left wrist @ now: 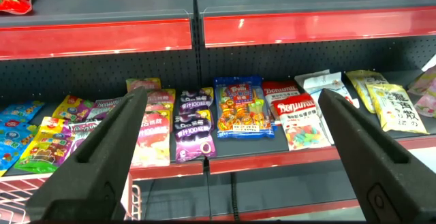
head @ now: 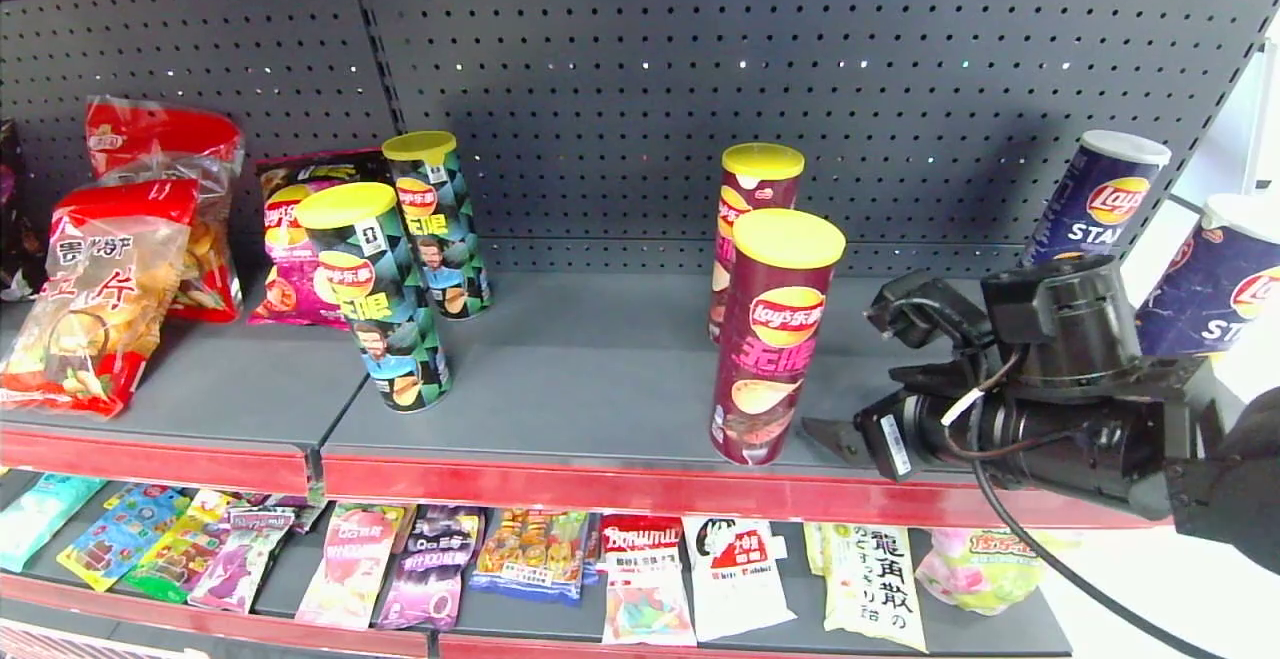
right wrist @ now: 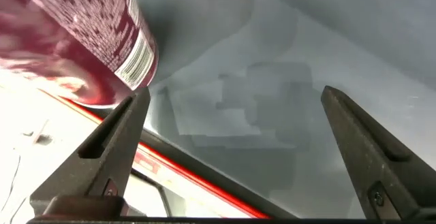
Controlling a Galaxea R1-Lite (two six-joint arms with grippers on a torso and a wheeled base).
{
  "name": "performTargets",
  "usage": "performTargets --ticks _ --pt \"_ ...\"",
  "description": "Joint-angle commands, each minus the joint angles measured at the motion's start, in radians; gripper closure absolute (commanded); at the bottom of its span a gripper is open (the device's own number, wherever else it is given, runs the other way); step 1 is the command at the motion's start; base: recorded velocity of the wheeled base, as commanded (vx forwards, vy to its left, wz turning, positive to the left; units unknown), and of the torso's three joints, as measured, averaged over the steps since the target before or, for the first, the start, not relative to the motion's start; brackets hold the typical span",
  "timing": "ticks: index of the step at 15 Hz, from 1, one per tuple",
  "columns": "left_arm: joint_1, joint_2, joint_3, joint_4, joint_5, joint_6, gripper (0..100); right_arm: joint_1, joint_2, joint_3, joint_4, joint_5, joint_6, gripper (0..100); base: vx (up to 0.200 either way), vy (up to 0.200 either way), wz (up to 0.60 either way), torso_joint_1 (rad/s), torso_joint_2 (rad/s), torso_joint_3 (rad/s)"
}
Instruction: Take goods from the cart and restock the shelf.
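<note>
As the right gripper (right wrist: pixel 231 98) gapes empty just beside the maroon can (head: pixel 775 339) at the shelf's (head: pixel 600 369) front edge, I'd draw it straight back. The left gripper (left wrist: pixel 231 149) gapes empty too.

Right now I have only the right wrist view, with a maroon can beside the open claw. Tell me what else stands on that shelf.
Observer: A second maroon can stands directly behind the front maroon can you see.
Operator: Give me the robot's right end of the shelf.
Observer: The back blue can and the front blue can are there, behind the right arm.
Operator: Now report the left claw.
Observer: The left claw is open and empty, facing candy bags on the lower shelf.
</note>
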Motion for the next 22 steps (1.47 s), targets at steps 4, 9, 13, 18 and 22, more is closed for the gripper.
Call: performTargets --ticks 4,9,13,18,22 --pt "0.000 0.003 0.000 0.000 0.000 0.000 0 0.002 -0.481 0.210 0.002 -0.025 -0.008 0 0.000 0.000 0.00 0.000 0.00 0.000" --pt "-0.048 0.008 0.000 0.000 -0.004 0.004 0 -0.237 -0.922 0.264 0.080 -0.110 -0.016 0 0.000 0.000 0.00 0.000 0.00 0.000" --pt "-0.058 -0.011 0.000 0.000 -0.004 0.004 0 -0.483 -1.313 0.328 0.528 -0.090 -0.013 0 0.000 0.000 0.00 0.000 0.00 0.000" --pt "-0.058 -0.023 0.000 0.000 -0.004 0.004 0 -0.544 -1.557 0.506 0.645 -0.045 -0.017 0 0.000 0.000 0.00 0.000 0.00 0.000" --pt "-0.058 -0.031 0.000 0.000 -0.004 0.004 0 -0.530 -1.621 0.661 0.441 0.307 0.036 0 0.000 0.000 0.00 0.000 0.00 0.000"
